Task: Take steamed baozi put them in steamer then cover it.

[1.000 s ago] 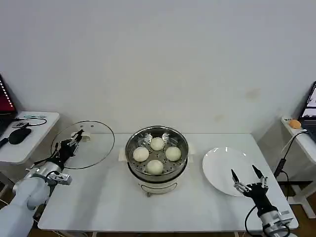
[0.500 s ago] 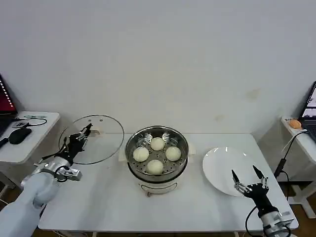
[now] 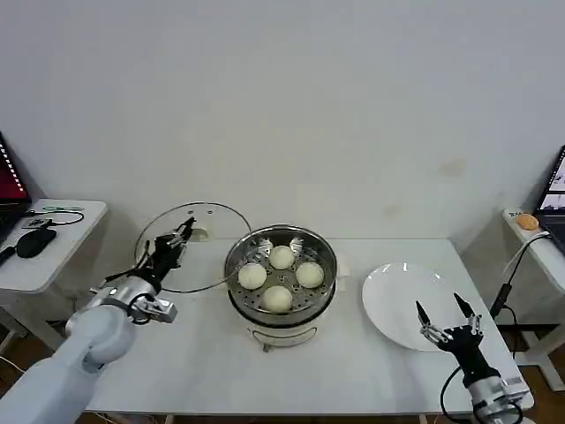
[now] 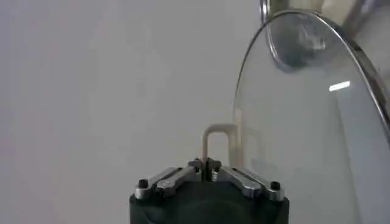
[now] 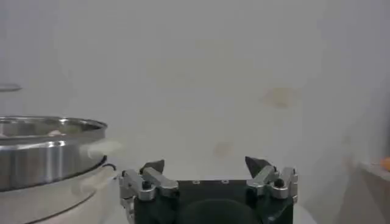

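Observation:
Several steamed baozi (image 3: 281,278) lie on the perforated tray inside the steamer (image 3: 328,265), a shiny steel pot on a white base at the table's middle. The cover (image 3: 212,243), a clear glass lid with a metal rim, hangs tilted in the air just left of the steamer. My left gripper (image 3: 180,237) is shut on the cover's cream handle (image 4: 214,143). The glass of the cover (image 4: 317,122) and the steamer's rim (image 4: 292,24) appear beyond it in the left wrist view. My right gripper (image 3: 448,316) stands open near the table's front right, over the plate's near edge; the steamer (image 5: 42,146) lies off to its side.
A flat white plate (image 3: 397,296) lies right of the steamer. Side tables stand at both ends: the left one (image 3: 53,256) holds a black mouse (image 3: 33,241) and cables, the right one (image 3: 538,252) an orange object (image 3: 527,222) and a cable.
My left gripper has carried the cover from the table's left end rightward and upward, close to the steamer. The right gripper has stayed put.

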Controlling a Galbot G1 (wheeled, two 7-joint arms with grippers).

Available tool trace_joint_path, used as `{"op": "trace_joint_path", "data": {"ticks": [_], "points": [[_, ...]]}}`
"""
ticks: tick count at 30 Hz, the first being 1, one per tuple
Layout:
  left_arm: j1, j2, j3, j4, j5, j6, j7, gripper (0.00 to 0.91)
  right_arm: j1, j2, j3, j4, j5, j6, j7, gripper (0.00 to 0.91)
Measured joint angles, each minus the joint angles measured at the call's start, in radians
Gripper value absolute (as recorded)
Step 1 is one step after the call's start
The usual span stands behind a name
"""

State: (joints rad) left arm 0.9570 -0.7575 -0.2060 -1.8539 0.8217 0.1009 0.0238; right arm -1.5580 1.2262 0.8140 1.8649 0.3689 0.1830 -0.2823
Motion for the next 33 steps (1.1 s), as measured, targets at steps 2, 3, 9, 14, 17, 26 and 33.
{"op": "trace_joint_path", "data": {"ticks": [2, 3, 9, 14, 17, 26, 33], "points": [[-0.009, -0.005, 0.02, -0.007, 0.003, 0.016, 0.004, 0.0, -0.001, 0.002, 0.0, -0.002, 0.0, 0.002, -0.002, 0.907], [-0.014, -0.008, 0.029, -0.01, 0.005, 0.023, 0.005, 0.0, -0.002, 0.002, 0.0, -0.002, 0.0, 0.003, -0.003, 0.907], [-0.034, -0.024, 0.091, -0.04, 0.017, 0.065, 0.016, 0.0, -0.001, 0.001, 0.003, -0.005, 0.0, 0.005, -0.005, 0.907], [-0.053, -0.033, 0.143, -0.051, 0.033, 0.098, 0.025, 0.0, -0.002, 0.001, 0.003, -0.007, 0.0, 0.008, -0.005, 0.907], [-0.067, -0.043, 0.176, -0.051, 0.037, 0.112, 0.027, 0.0, -0.005, 0.001, 0.005, -0.007, 0.0, 0.01, -0.006, 0.907], [-0.114, -0.079, 0.262, -0.042, 0.035, 0.151, 0.033, 0.0, -0.012, 0.006, 0.008, -0.009, -0.002, 0.015, -0.01, 0.907], [-0.148, -0.104, 0.317, -0.031, 0.035, 0.169, 0.034, 0.0, -0.012, 0.006, 0.007, -0.008, -0.003, 0.016, -0.012, 0.907]]}}
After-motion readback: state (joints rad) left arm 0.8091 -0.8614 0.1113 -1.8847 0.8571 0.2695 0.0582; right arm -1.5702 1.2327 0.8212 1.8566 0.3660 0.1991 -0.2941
